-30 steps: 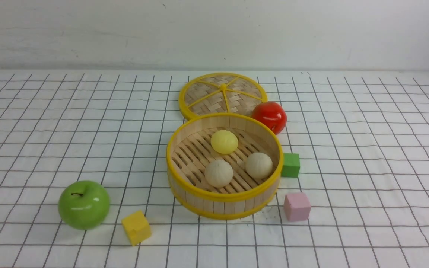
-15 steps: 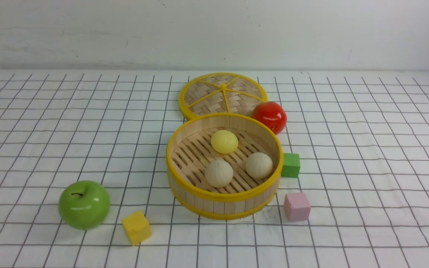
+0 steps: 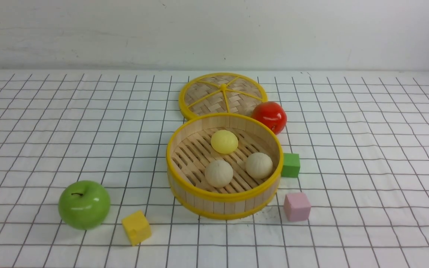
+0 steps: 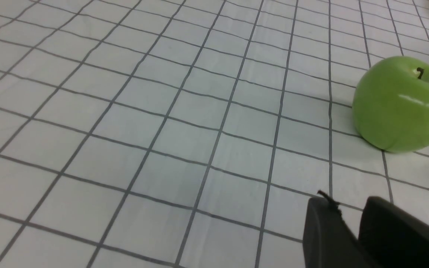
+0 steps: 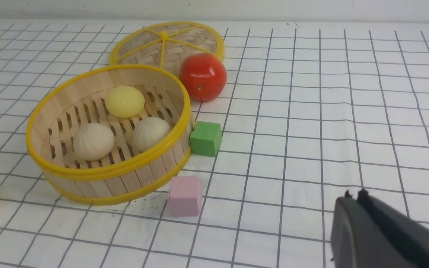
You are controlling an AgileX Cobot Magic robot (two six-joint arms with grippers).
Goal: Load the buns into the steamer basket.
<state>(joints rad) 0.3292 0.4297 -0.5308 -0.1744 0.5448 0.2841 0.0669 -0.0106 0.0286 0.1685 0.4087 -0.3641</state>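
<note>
The steamer basket [image 3: 222, 207] stands mid-table, round, light wood with yellow rims. Three buns lie on its slatted floor: a pale yellow bun [image 3: 224, 141] at the back and two beige buns [image 3: 219, 173] [image 3: 259, 165] nearer the front. The right wrist view shows the same basket [image 5: 125, 182] with the yellow bun [image 5: 124, 101] and the beige buns [image 5: 93, 141] [image 5: 151, 133] inside. My right gripper [image 5: 355, 195] hovers shut and empty over the cloth, right of the basket. My left gripper [image 4: 348, 203] hangs over bare cloth with a small gap between its fingers, holding nothing. Neither arm shows in the front view.
A flat woven lid [image 3: 222, 93] lies behind the basket, a red apple [image 3: 269, 116] beside it. A green cube [image 3: 290, 165] touches the basket's right side; a pink cube [image 3: 296, 206] sits front right. A green apple [image 3: 84, 204] and a yellow cube [image 3: 136, 227] lie front left.
</note>
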